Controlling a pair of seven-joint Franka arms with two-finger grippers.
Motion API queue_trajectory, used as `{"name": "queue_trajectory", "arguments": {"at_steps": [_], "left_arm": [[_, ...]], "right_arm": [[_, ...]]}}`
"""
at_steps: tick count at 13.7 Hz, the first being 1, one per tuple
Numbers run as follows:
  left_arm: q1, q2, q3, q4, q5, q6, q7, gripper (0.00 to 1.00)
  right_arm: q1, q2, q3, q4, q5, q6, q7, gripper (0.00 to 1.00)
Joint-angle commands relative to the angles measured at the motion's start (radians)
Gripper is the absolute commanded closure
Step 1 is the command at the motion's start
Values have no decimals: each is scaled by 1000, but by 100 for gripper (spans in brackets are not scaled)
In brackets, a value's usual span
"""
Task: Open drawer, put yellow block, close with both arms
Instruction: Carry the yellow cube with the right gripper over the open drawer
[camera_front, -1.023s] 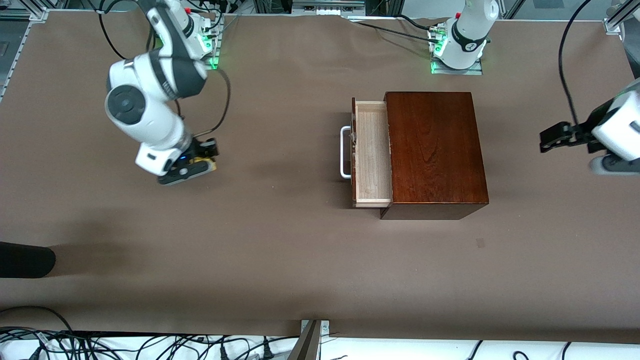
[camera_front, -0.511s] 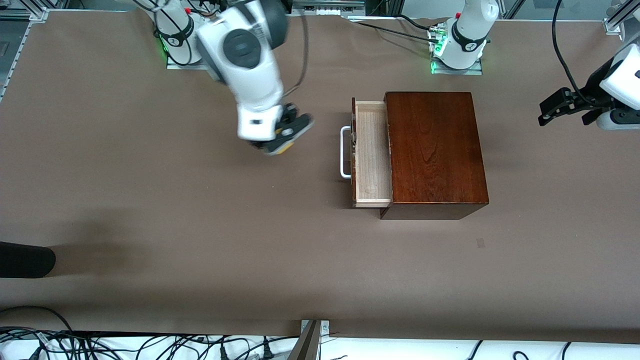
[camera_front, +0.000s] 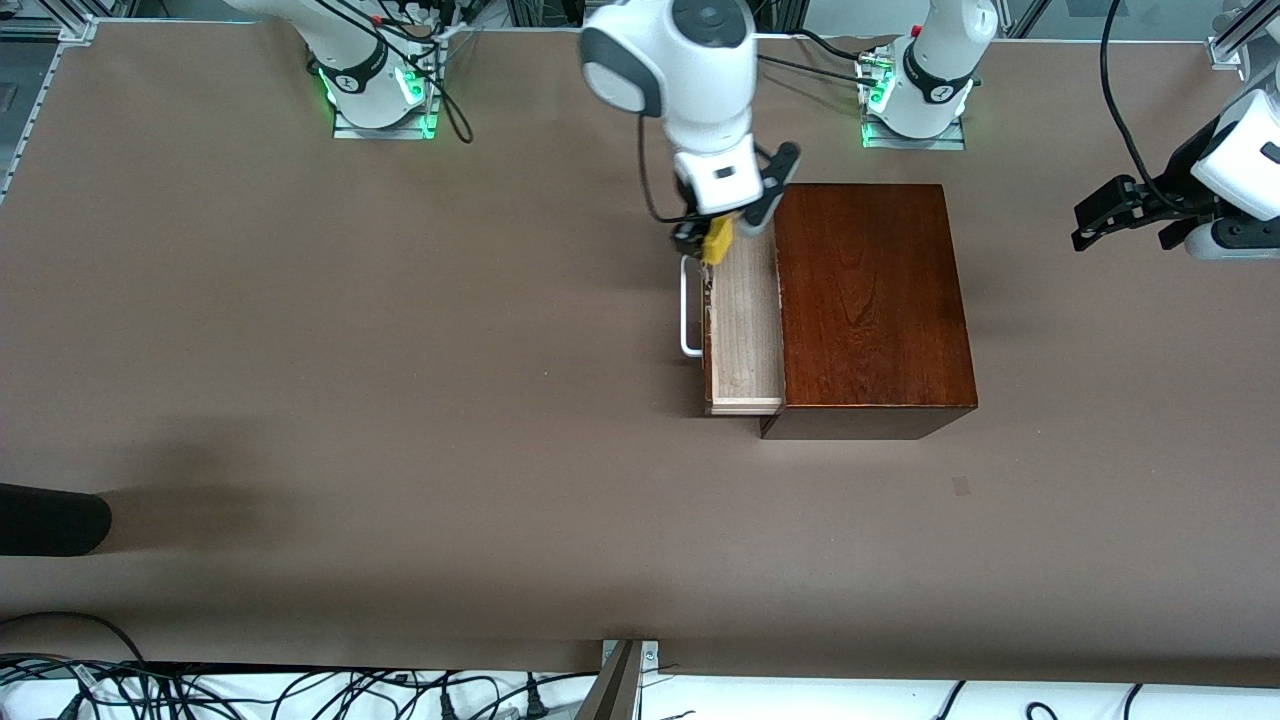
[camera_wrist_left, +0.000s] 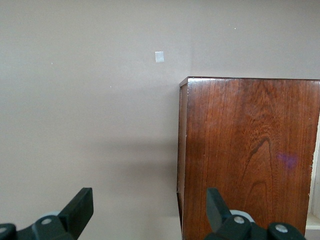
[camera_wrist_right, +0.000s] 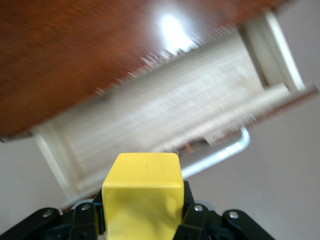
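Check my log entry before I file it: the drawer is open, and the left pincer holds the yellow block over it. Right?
One slip: the right pincer, not the left, holds the yellow block over the open drawer; the front and right wrist views show it. The left pincer waits open at the left arm's end of the table.

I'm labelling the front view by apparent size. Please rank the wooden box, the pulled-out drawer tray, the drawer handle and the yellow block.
1. wooden box
2. drawer tray
3. handle
4. yellow block, held up in the right gripper, so nearer the camera, yet clearly smallest.
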Motion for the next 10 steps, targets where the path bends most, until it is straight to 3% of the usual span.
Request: {"name": "queue_trajectory", "arguments": {"at_steps": [1, 10], "left_arm": [[-5, 6, 2, 15, 4, 5, 18, 0], [-14, 12, -1, 29, 4, -5, 13, 0]], "right_arm": [[45, 97, -16, 126, -40, -19, -95, 99], [60, 164, -16, 131, -75, 52, -356, 98]]}}
